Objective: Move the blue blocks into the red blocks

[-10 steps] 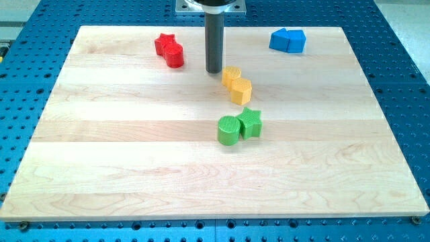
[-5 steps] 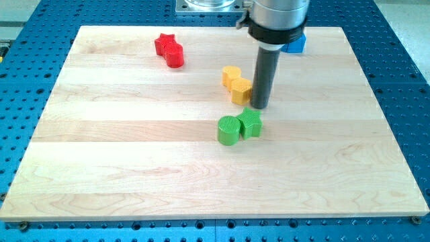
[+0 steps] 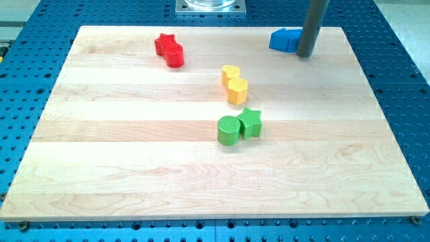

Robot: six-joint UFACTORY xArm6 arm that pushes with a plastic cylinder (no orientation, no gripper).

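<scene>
While the rod stands near the worktop's top right corner, my tip point(image 3: 306, 55) rests against the right side of the blue blocks point(image 3: 283, 40), partly covering them. No jaws here, a plain rod, so there is no opening or closing to record. Blue blocks sit close to the top edge, right of centre. Red star point(image 3: 164, 43) and red cylinder point(image 3: 175, 56) touch each other near the top edge, left of centre, well apart from the blue pair. Two yellow blocks point(image 3: 234, 84) lie mid-board; green cylinder point(image 3: 228, 130) and green star point(image 3: 250, 122) just below them.
</scene>
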